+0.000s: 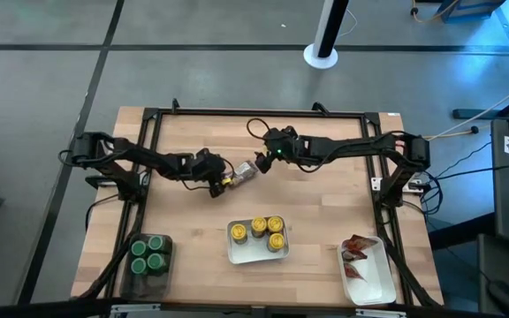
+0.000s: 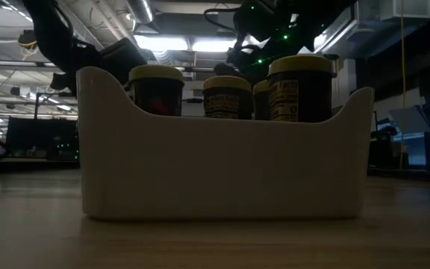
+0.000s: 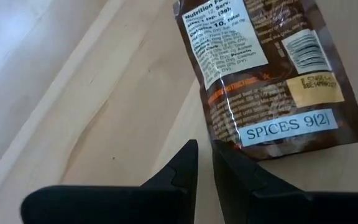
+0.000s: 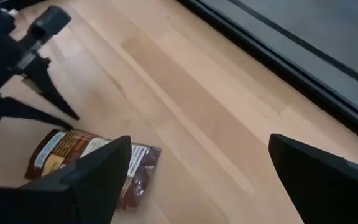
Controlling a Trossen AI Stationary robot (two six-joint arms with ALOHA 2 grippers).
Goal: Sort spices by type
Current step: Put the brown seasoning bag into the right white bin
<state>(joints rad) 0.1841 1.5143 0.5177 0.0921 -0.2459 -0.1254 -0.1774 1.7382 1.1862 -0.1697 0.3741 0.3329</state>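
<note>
A brown spice packet (image 1: 239,177) with a nutrition label and a "SPICES" sticker (image 3: 291,127) lies flat on the wooden table, mid-table toward the far edge. My left gripper (image 1: 217,184) is shut, its tips (image 3: 205,155) at the packet's sticker end. My right gripper (image 1: 262,165) hovers open over the packet's other end (image 4: 138,165), nothing between its fingers (image 4: 197,180). Four yellow-capped jars (image 1: 266,231) stand in a white tray (image 1: 237,256). Green-capped jars (image 1: 148,254) fill a dark bin. Red packets (image 1: 358,252) lie in another white tray. My left gripper's shut fingertips stand at the packet's sticker-end corner (image 3: 225,144), slanting down from the table's left. One finger overlaps that edge in the wrist view. I cannot tell whether it touches the packet, which lies flat on the table.
The dark bin (image 1: 129,281) sits at the near left and the red packets' tray (image 1: 376,287) at the near right. The jar tray (image 2: 222,164) stands at the near middle. Bare wood lies between the packet and the trays. A black frame rail (image 1: 254,115) borders the far edge.
</note>
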